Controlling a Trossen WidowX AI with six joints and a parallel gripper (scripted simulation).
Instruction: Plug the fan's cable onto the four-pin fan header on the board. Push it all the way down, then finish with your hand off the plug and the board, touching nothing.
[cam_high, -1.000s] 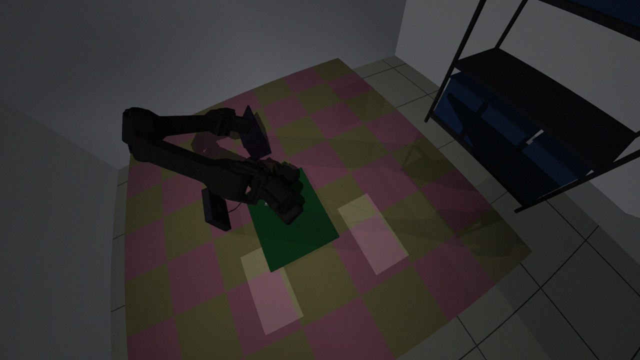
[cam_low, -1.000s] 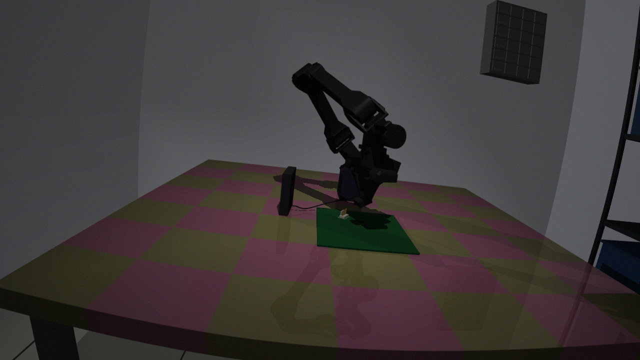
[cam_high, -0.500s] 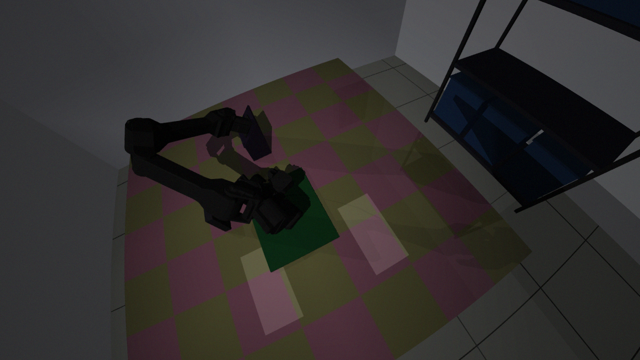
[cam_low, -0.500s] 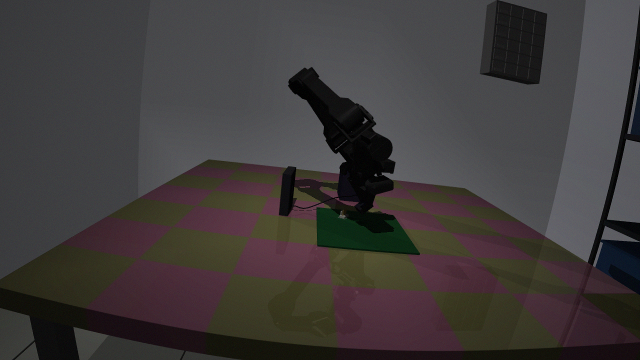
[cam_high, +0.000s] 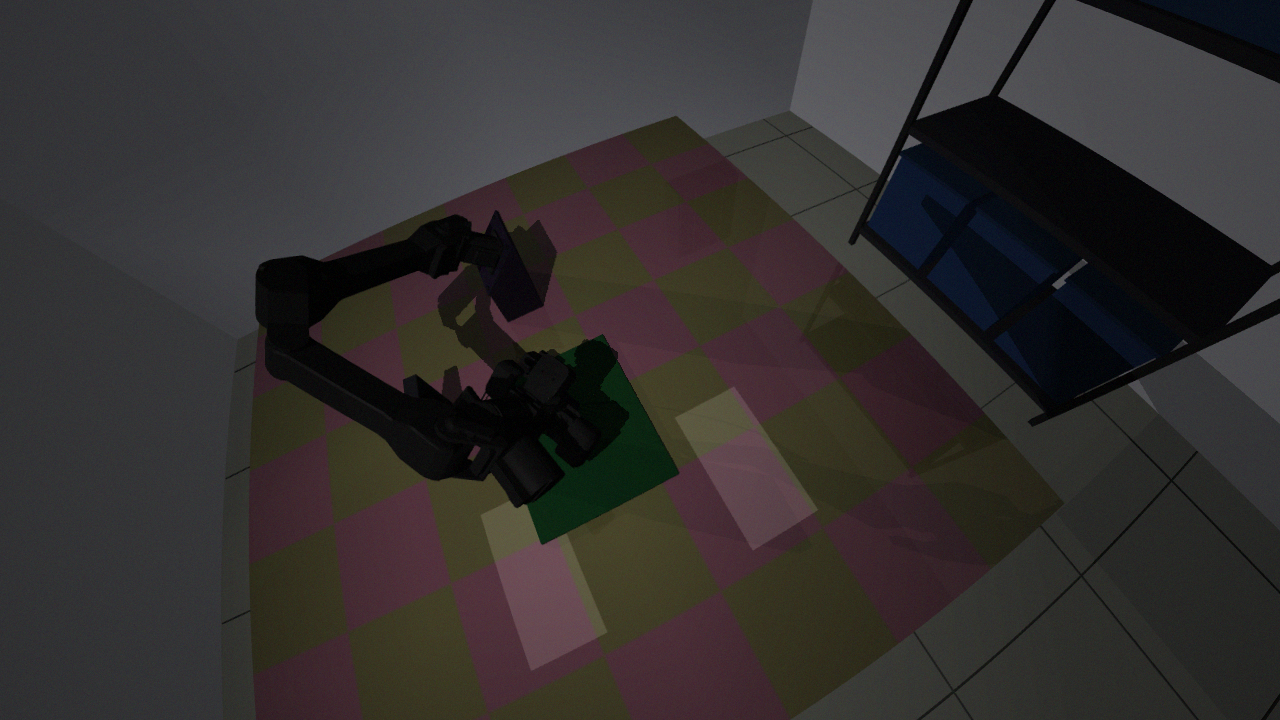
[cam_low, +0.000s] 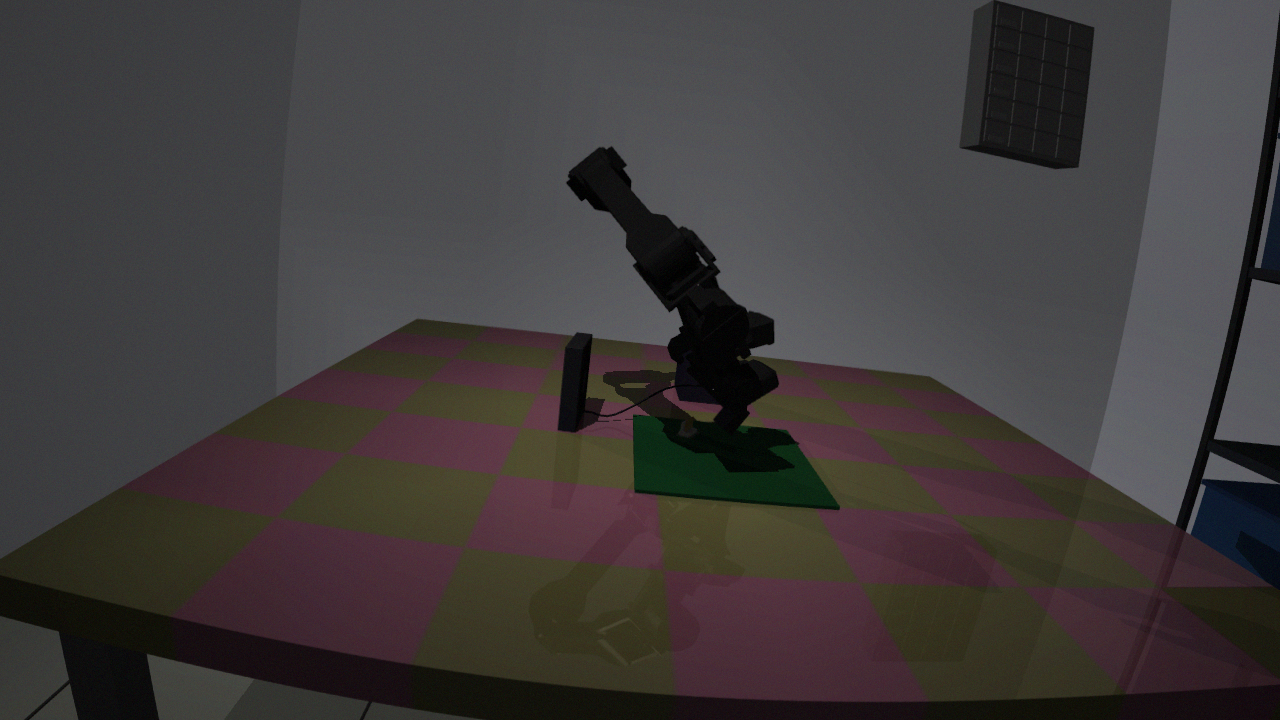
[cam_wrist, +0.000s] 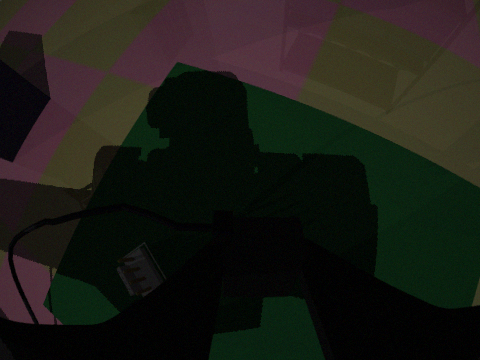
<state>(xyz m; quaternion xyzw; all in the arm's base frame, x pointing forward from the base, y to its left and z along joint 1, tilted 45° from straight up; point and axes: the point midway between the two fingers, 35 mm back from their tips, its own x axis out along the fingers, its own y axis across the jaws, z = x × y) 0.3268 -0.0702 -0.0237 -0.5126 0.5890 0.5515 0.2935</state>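
Note:
My gripper (cam_low: 731, 419) (cam_wrist: 260, 248) is shut on the fan cable's dark plug (cam_wrist: 265, 242), above the green board (cam_high: 617, 501) (cam_low: 662, 470) (cam_wrist: 425, 200). The black cable (cam_wrist: 125, 206) (cam_low: 611, 415) leaves the plug's left side in the wrist view and runs to the upright dark fan (cam_low: 574, 383). The pale four-pin header (cam_wrist: 141, 272) (cam_low: 687, 432) stands on the board, left of the plug in the wrist view and apart from it. The arm hides the header in the top view and covers most of the fan there. The plug's underside is too dark to make out.
A dark purple block (cam_high: 512, 282) (cam_low: 693, 385) (cam_wrist: 17, 115) stands by the arm's base, behind the board. The checkered table (cam_high: 662, 608) (cam_low: 572, 519) surrounds the board. A rack (cam_high: 1074, 197) with blue bins is beyond the table. The arm's shadow darkens much of the board.

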